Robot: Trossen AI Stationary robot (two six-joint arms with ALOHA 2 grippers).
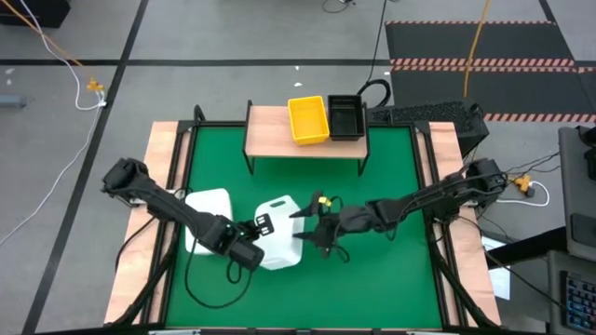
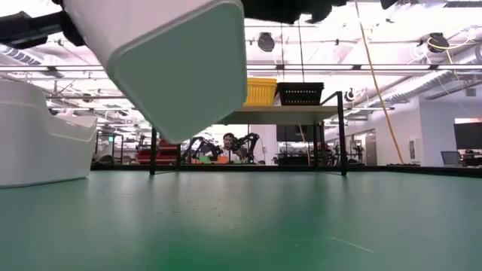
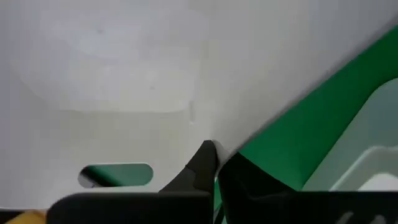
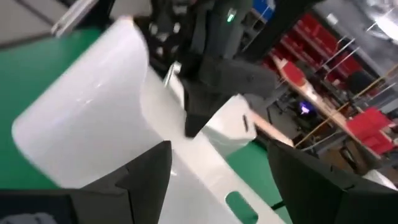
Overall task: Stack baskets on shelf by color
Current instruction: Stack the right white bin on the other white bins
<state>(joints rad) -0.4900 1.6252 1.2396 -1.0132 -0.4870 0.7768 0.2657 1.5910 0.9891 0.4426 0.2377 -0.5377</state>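
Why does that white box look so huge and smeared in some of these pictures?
Low view: the lifted white basket hangs close to the lens, so it looms large. Right wrist view: motion blur streaks it. Left wrist view: it fills the frame, nearly featureless. High view: it looks sharp.

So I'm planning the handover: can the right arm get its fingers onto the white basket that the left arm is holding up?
Probably yes. The left gripper is shut on the lifted white basket's wall, and the right gripper stands open right beside its opposite side, with nothing between them.
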